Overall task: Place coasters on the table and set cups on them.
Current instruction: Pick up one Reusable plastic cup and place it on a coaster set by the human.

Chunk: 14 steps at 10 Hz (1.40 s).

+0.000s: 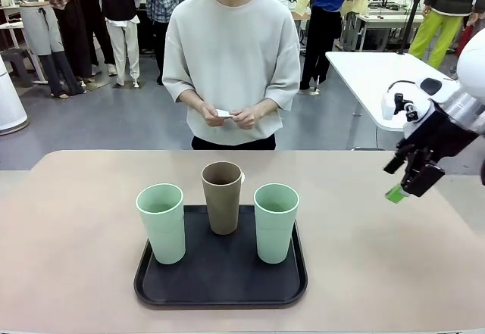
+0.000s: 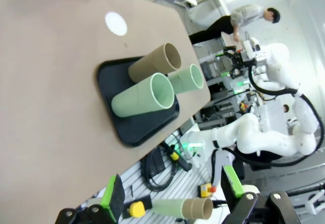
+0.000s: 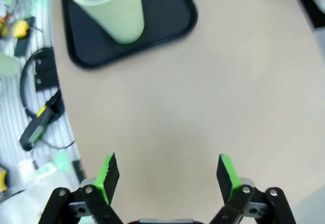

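Three cups stand upright on a black tray (image 1: 220, 282) in the middle of the table (image 1: 76, 228): a pale green cup (image 1: 161, 224) at the left, a brown cup (image 1: 222, 198) behind the middle, a pale green cup (image 1: 276, 224) at the right. At the far side, a person's hands hold small white coasters (image 1: 224, 113) at waist height. My right gripper (image 1: 405, 184) hangs open above the table's right part, empty, over bare tabletop (image 3: 203, 97), with a green cup (image 3: 109, 8) ahead. My left gripper (image 2: 172, 193) is open and empty, off the table's edge, facing the cups (image 2: 144, 96).
A white table (image 1: 379, 76) stands behind at the right, and people stand farther back. Cables and gear (image 3: 40, 117) lie on the floor beside the table's edge. A bright round patch (image 2: 116, 23) on the tabletop is a white coaster.
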Each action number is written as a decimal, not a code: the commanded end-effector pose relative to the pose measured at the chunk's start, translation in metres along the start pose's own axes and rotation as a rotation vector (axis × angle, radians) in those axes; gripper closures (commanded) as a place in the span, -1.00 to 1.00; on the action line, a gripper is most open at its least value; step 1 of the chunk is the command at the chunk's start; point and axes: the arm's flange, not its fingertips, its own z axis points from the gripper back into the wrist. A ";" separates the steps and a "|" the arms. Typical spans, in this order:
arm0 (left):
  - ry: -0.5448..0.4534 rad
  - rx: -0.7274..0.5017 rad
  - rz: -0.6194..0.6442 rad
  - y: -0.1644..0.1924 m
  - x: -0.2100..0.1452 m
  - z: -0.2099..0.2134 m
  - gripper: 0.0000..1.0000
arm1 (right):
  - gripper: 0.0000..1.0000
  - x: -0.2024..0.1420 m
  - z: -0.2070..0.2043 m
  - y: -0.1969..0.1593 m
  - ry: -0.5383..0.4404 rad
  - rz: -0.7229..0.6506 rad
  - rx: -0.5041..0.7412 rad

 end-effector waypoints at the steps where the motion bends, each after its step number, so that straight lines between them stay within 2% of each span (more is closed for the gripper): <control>1: -0.003 -0.014 -0.001 -0.001 -0.001 0.002 -1.00 | -1.00 -0.019 -0.050 0.012 -0.202 0.110 0.004; 3: -0.003 -0.014 -0.001 -0.001 -0.001 0.002 -1.00 | -1.00 -0.015 -0.065 0.012 -0.324 0.184 0.141; 5: -0.003 -0.014 -0.001 -0.001 -0.001 0.002 -1.00 | -1.00 -0.012 -0.069 0.014 -0.349 0.226 0.181; 6: -0.003 -0.014 -0.001 -0.001 -0.001 0.002 -1.00 | -1.00 -0.009 -0.066 0.019 -0.327 0.221 0.198; 7: -0.003 -0.014 -0.001 -0.001 -0.001 0.002 -1.00 | -1.00 0.008 -0.053 -0.009 -0.332 0.201 0.133; 10: -0.003 -0.014 -0.001 -0.001 -0.001 0.002 -1.00 | -1.00 0.006 -0.056 -0.005 -0.319 0.210 0.164; 11: -0.003 -0.014 -0.001 -0.001 -0.001 0.002 -1.00 | -1.00 0.010 -0.057 -0.010 -0.550 0.204 0.203; 12: -0.003 -0.014 -0.001 -0.001 -0.001 0.002 -1.00 | -1.00 0.005 -0.068 -0.009 -0.737 0.256 0.311; 13: -0.003 -0.014 -0.001 -0.001 -0.001 0.002 -1.00 | -1.00 -0.002 -0.077 -0.009 -0.845 0.300 0.351; 14: -0.003 -0.014 -0.001 -0.001 -0.001 0.002 -1.00 | -1.00 -0.009 -0.089 -0.007 -0.916 0.310 0.340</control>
